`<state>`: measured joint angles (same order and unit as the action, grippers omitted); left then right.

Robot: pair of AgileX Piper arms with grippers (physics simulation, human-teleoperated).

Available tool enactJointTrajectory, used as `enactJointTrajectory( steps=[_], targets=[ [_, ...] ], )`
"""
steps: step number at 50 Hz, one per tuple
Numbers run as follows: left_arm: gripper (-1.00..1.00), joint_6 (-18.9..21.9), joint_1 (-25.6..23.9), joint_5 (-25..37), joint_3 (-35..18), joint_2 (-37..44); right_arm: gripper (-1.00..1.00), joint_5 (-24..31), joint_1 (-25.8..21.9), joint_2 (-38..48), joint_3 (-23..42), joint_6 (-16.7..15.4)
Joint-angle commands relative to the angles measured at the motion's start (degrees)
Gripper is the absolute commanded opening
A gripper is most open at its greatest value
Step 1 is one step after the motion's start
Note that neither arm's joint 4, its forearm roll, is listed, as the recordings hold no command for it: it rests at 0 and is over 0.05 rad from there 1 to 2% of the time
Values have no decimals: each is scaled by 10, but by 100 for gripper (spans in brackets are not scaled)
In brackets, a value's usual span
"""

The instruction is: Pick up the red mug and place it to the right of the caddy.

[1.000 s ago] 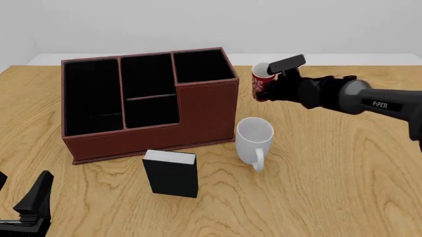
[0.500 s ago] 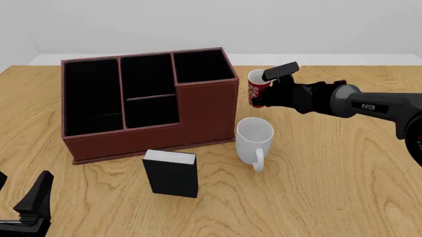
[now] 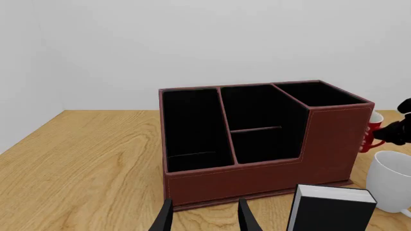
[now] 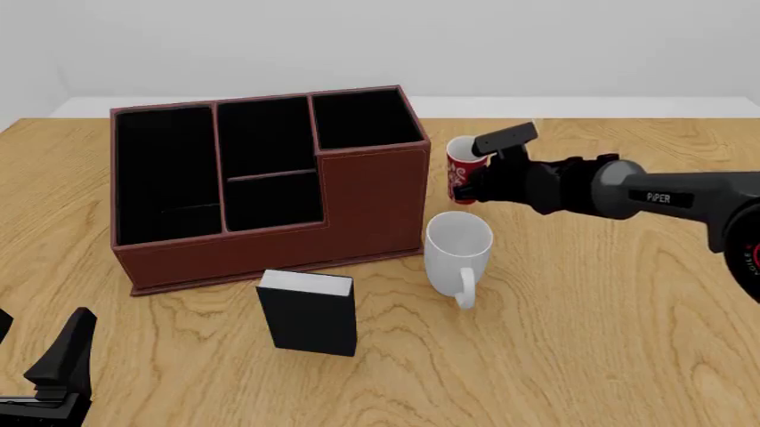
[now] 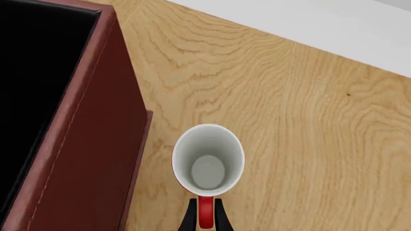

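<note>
My right end effector [image 4: 481, 178] pinches the red mug [image 4: 464, 169] by its handle, beside the caddy [image 4: 267, 187], toward the worktop's far edge. Letting go while it tilts could topple it onto the white mug [image 4: 458, 245].

A wooden table [image 4: 618, 338] with pale, wavy grain fills the lower part of the front view and runs back to a straight far edge. Behind it rises a plain, light grey wall [image 4: 475, 44], evenly lit and bare. The light is soft, casting only faint shadows.
</note>
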<state>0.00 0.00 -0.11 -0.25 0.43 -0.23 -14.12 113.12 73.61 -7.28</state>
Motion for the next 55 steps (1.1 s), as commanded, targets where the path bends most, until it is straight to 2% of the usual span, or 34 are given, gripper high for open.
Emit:
enactJointTrajectory(
  steps=[1, 55],
  targets=[
    [100, 0, 0, 0, 0, 0, -100, -6, 0, 2, 1, 10],
    [100, 0, 0, 0, 0, 0, -100, -7, 2, 46, 21, 27]
  ],
)
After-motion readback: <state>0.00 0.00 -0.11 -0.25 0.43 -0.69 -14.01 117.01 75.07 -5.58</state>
